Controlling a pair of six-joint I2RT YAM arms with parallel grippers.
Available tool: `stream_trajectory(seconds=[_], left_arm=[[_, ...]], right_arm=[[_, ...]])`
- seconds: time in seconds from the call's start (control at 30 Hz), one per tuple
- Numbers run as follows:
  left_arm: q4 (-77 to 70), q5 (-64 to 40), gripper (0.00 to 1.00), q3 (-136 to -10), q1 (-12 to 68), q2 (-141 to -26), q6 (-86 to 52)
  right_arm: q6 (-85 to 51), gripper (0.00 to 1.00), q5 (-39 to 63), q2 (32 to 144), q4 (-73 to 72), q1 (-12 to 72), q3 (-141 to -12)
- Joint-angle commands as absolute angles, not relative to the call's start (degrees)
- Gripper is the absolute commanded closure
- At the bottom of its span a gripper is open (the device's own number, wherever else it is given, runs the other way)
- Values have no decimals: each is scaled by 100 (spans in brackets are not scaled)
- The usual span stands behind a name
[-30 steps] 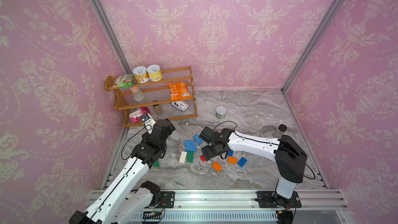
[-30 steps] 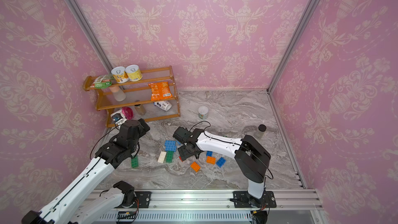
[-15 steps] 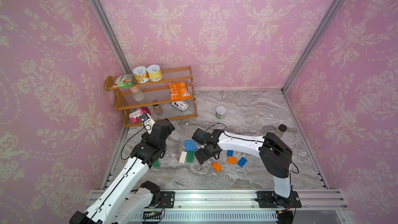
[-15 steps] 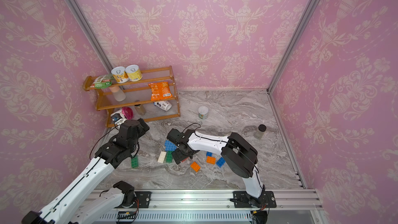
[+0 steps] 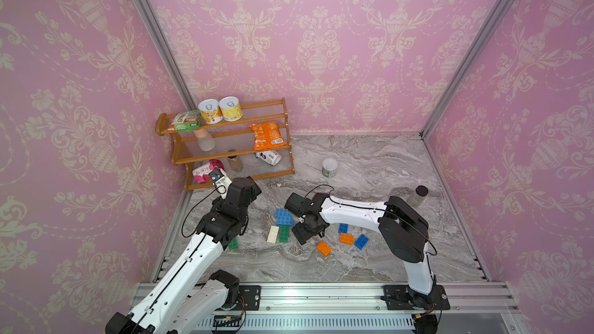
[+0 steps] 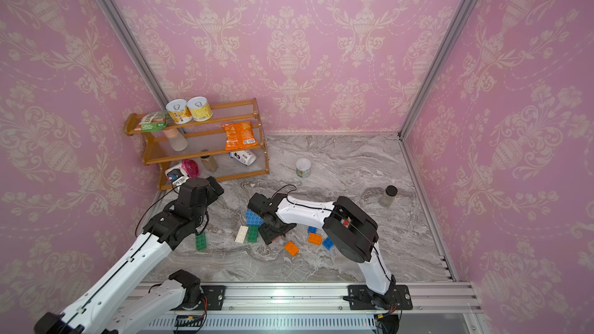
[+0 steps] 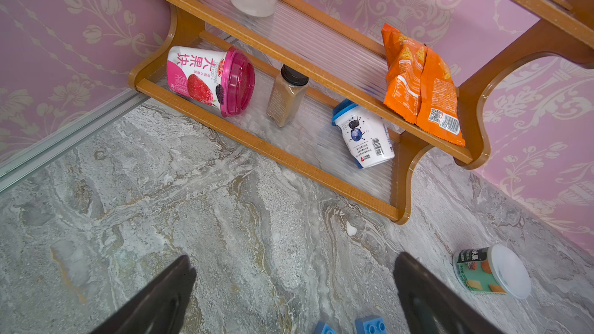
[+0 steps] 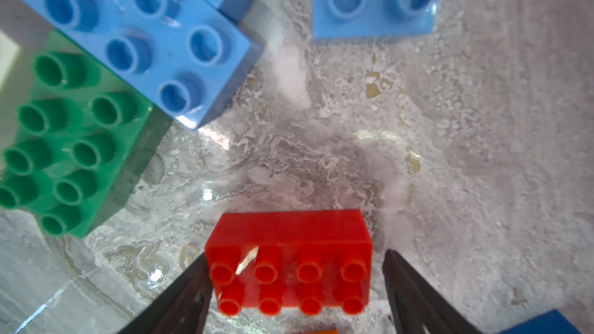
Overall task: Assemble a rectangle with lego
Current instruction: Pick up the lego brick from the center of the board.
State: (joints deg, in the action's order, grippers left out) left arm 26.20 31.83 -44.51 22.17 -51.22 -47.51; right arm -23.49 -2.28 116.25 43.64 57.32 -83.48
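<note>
Where the marble floor (image 5: 369, 168) lies between the 2 arms, the bricks are entered as follows.

Red brick (image 8: 289, 245): 2 by 4 studs, studs up, set on the floor between the fingers of the right gripper (image 8: 294, 253). The jaws are held apart. 1 finger (image 8: 189, 287) is seen against 1 short end and a narrow gap is left at the other end, so the brick is straddled but not clamped.

Cluster just beside that gripper: blue brick (image 5: 284, 218), green brick (image 5: 284, 233), white brick (image 5: 273, 233), all laid touching.

Loose pieces on the opposite side of the gripper: small blue brick (image 5: 343, 228), orange brick (image 5: 346, 238), second orange brick (image 5: 323, 248), outer blue brick (image 5: 361, 241).

Lone green brick (image 6: 201, 240): found on the floor beside the left forearm, well apart from the cluster.

Left gripper (image 7: 294, 260): jaws are spread wide above bare floor, and nothing is held between them.
</note>
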Motion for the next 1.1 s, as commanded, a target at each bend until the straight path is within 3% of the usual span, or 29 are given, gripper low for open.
stream_trajectory(seconds=[0.0, 0.3, 0.47, 0.8, 1.07], left_arm=[[2581, 3111, 1, -4359, 2142, -5127, -4826], [2478, 2943, 1, -4329, 2105, -5176, -4792], [2344, 2661, 1, -4402, 2092, -5331, -4543], [1502, 1454, 1, -4404, 2101, -5766, -4168], [628, 619, 1, -4332, 2302, -6367, -4351]], right_arm=[[-2270, 20, -178, 11783, 4431, 5723, -8534], [-2297, 45, -159, 11681, 4417, 5670, -8493], [-2542, 52, -285, 11045, 4304, 5467, -8146], [-2804, 54, -754, 9255, 4293, 4240, -7057], [-2436, 53, -1071, 8800, 4656, 3239, -6812]])
